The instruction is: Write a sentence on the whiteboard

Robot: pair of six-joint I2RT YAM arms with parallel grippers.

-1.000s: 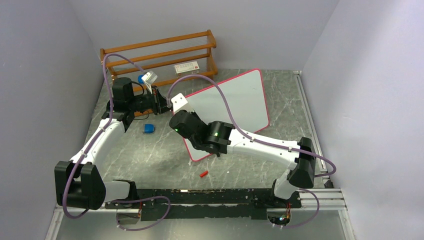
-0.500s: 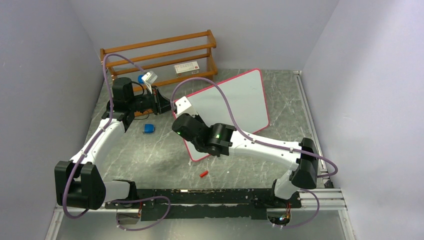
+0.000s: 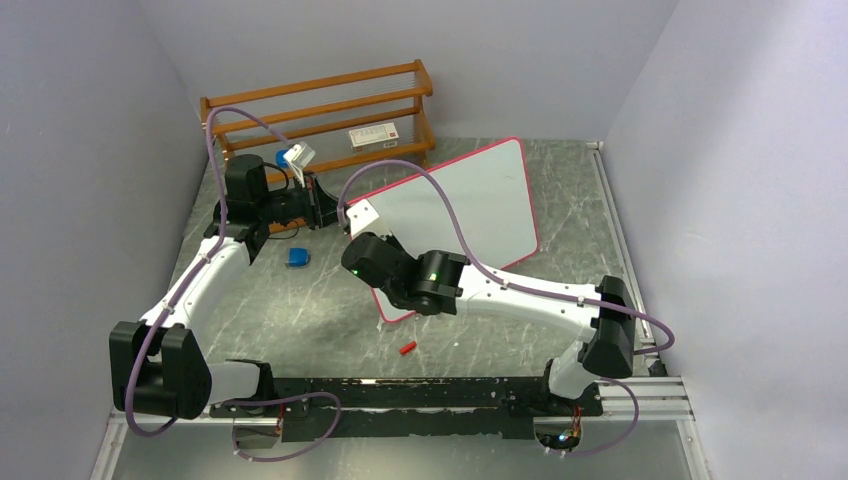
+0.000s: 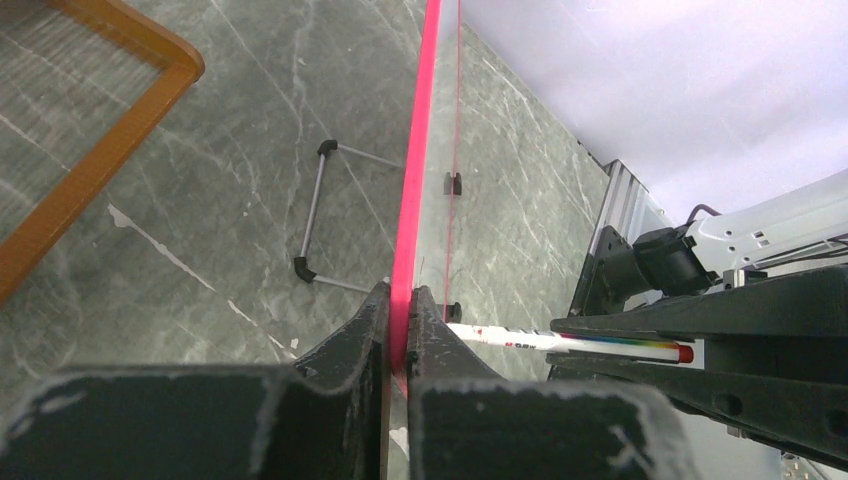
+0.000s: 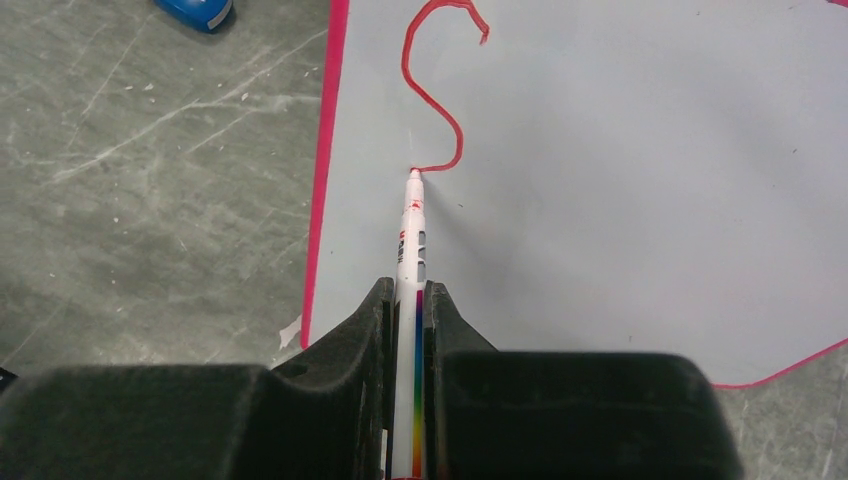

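Whiteboard [image 3: 470,200]: stands on the table [image 3: 300,310] just in front of the rack [image 3: 320,110], toward the rack's right end, face turned away from the rack. Pink rim intact where visible. In the left wrist view the board is seen edge-on; a wire stand [image 4: 320,215] with black feet sits on its rack side.

Stroke [image 5: 435,90]: one red S-shaped mark, near the board's left edge.

Left gripper [image 3: 325,210]: just in front of the rack's middle. Jaws clenched on the board's left rim, one finger on each face, confirmed in the left wrist view [image 4: 398,300].

Right gripper [image 5: 405,290]: in front of the rack, on the far side of the board from it. Jaws clenched on a marker [image 5: 410,240], white barrel with a rainbow stripe. The marker's tip touches the board at the lower end of the stroke. The marker also shows in the left wrist view [image 4: 560,342], pointing at the board's face.

Other items:
- Box [image 3: 373,137]: white with red print, on the rack's lower shelf, near its right end.
- Blue object [image 3: 297,257]: on the table in front of the rack's left half, apart from it. Type cannot be told.
- Red cap [image 3: 406,349]: on the table well in front of the rack, past the board's near corner.
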